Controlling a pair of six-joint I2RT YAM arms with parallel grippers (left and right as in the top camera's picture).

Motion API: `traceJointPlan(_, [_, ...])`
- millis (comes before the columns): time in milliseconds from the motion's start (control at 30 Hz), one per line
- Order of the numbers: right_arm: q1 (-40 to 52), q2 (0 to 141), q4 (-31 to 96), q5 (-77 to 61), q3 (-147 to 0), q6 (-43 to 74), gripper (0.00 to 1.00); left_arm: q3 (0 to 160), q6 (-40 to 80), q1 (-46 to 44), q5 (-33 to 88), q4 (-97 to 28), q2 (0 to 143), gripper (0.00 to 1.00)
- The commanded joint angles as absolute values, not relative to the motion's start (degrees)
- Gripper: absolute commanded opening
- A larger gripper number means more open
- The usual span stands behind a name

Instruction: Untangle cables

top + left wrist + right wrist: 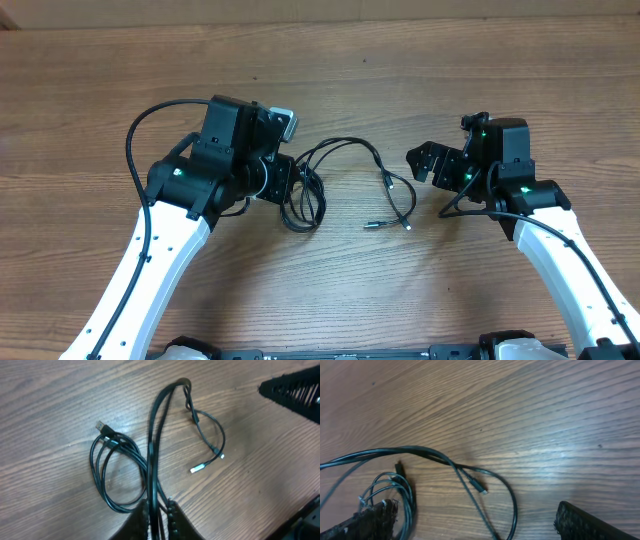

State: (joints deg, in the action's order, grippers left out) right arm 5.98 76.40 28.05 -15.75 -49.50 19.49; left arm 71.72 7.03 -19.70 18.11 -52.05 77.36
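**Black cables sprawl between two robot arms on a wooden worktop**

A bundle of thin black cables (150, 455) is partly raised off the wood-grain worktop (320, 60), left of centre and right in front of the left arm. Seen from the left wrist, two long strands run up from between the left fingers (177, 525), which stand close on either side of them. The view does not show whether the fingers pinch the strands or only flank them. Just to the left of the strands, part of the bundle is bunched in a flat coil (93, 467), with a black plug (101, 426) poking out at its top. Farther from the fingers the strands bend over to the right. There a thinner cord curls down in a loop and ends in a silver plug (198, 467) resting on the wood.

From overhead, the strands arc from the left arm toward the middle of the worktop, and their loose ends lie short of the right arm. The right fingers (585, 522) are spread wide and hold nothing. They sit near those ends, and a slack curve of cord with a small connector (481, 489) lies on the wood below the gap between them.
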Motion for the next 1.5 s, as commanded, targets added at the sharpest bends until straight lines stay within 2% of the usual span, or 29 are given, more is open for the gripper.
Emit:
traceJointPlan(0, [5.8, 76.6, 27.8, -18.1, -50.2, 19.5, 1.00, 72.8, 6.2, -19.2, 17.4, -52.8, 78.5, 0.28])
traceJointPlan(67, [5.8, 76.6, 27.8, -18.1, -50.2, 19.5, 1.00, 72.8, 6.2, -19.2, 17.3, -53.3, 79.5, 0.54])
traceJointPlan(300, [5.8, 76.6, 27.8, -18.1, -50.2, 19.5, 1.00, 72.8, 6.2, -19.2, 15.6, -54.4, 81.3, 0.64])
traceJointPlan(567, [5.8, 76.6, 27.8, -18.1, -50.2, 19.5, 1.00, 72.8, 6.1, -19.3, 14.5, -55.6, 81.3, 0.66])
traceJointPlan(733, [5.8, 76.6, 27.8, -18.1, -50.2, 19.5, 1.00, 72.7, 1.6, -21.4, 14.4, -57.3, 81.3, 0.64])
traceJointPlan(1067, [5.8, 76.6, 27.8, -18.1, -50.2, 19.5, 1.00, 66.3, 1.3, -26.7, 6.1, -58.0, 82.0, 0.62])
traceJointPlan(1200, [5.8, 76.6, 27.8, -18.1, -50.2, 19.5, 1.00, 63.1, 1.0, -27.9, 5.3, -56.2, 83.4, 0.63])
traceJointPlan(1467, [5.8, 76.6, 27.8, -18.1, -50.2, 19.5, 1.00, 60.1, -7.9, -33.7, 2.3, -49.6, 90.0, 0.63])
